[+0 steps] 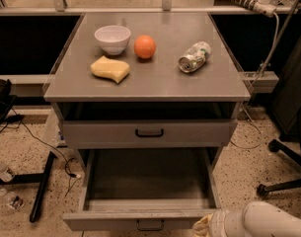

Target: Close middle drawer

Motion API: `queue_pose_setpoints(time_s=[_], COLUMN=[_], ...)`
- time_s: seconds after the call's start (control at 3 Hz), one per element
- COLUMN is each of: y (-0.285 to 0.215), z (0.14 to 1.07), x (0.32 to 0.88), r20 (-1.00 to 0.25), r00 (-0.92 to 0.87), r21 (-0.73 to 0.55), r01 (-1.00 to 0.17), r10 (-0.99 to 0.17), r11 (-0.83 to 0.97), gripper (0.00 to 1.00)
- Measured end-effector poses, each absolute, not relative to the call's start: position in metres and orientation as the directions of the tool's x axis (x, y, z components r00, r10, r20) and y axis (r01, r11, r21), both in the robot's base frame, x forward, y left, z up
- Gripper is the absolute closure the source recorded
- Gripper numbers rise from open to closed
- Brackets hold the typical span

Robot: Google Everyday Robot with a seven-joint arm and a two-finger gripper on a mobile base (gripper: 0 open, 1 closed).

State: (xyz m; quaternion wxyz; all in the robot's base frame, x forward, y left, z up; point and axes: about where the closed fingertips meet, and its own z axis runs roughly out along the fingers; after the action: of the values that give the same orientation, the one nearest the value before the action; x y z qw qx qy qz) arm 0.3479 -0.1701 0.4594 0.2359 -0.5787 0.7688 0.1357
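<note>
The middle drawer (pixel 149 179) is a wide, shallow grey tray pulled far out of the cabinet, and it looks empty. Its flat front (pixel 105 220) with a small black bar handle (pixel 150 225) sits at the bottom edge of the view. My gripper (pixel 203 226) is at the bottom right, at the end of the white arm (pixel 268 221). It is right by the right end of the drawer front, partly cut off by the frame edge. The lowest drawer is out of view.
The upper drawer (pixel 149 132) stands slightly open above. On the cabinet top (pixel 155 80) are a white bowl (pixel 112 38), an orange (pixel 145 47), a yellow sponge (pixel 110 68) and a crushed can (pixel 194 57). Cables and a black bar (pixel 41 189) lie on the floor at left, and a chair base (pixel 283 181) stands at right.
</note>
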Motion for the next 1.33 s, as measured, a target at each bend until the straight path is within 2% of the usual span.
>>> queue_pose_setpoints(time_s=[0.67,1.33], y=[-0.166,-0.164], z=[0.4,0.399], x=[0.365,0.368], r20=[-0.463,-0.463], r00=[-0.226,-0.219], r21=[-0.091,-0.098], r01=[-0.95,-0.951], r10=[-0.857,-0.859], r11=[0.3,0.295], gripper=[1.0,0.57])
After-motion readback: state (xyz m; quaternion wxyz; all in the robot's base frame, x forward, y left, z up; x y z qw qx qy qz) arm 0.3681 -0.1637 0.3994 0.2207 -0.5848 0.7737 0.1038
